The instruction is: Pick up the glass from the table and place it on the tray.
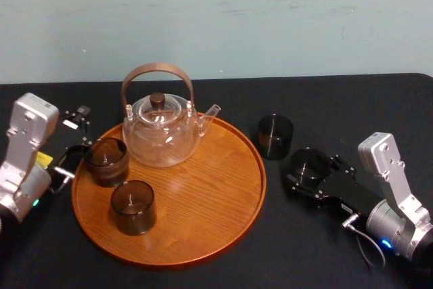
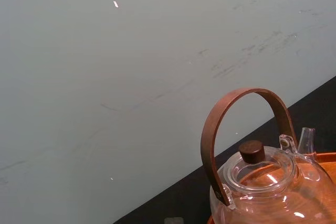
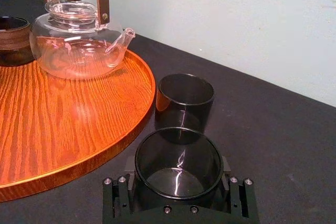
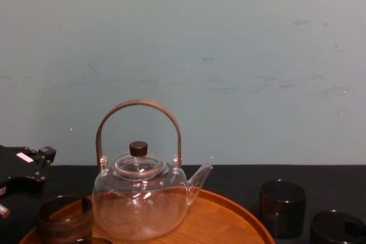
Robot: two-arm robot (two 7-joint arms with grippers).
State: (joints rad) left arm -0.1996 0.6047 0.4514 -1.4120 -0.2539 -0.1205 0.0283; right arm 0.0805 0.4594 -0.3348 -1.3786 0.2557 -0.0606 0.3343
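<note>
A dark glass [image 1: 310,165] stands just right of the tray [image 1: 203,194], and my right gripper [image 1: 308,168] is open around it. In the right wrist view that glass [image 3: 178,161] sits between the black jaws, low over the table. A second dark glass [image 1: 275,136] stands on the table behind it, close to the tray's rim [image 3: 142,103]. Two more dark glasses [image 1: 106,160] [image 1: 133,206] stand on the tray's left part. My left gripper [image 1: 76,141] is shut at the tray's left edge, beside the farther of those two.
A clear glass teapot [image 1: 162,130] with a brown hoop handle stands at the back of the tray. The black tabletop [image 1: 338,106] ends at a pale wall behind. The tray's right half [image 1: 216,174] is bare wood.
</note>
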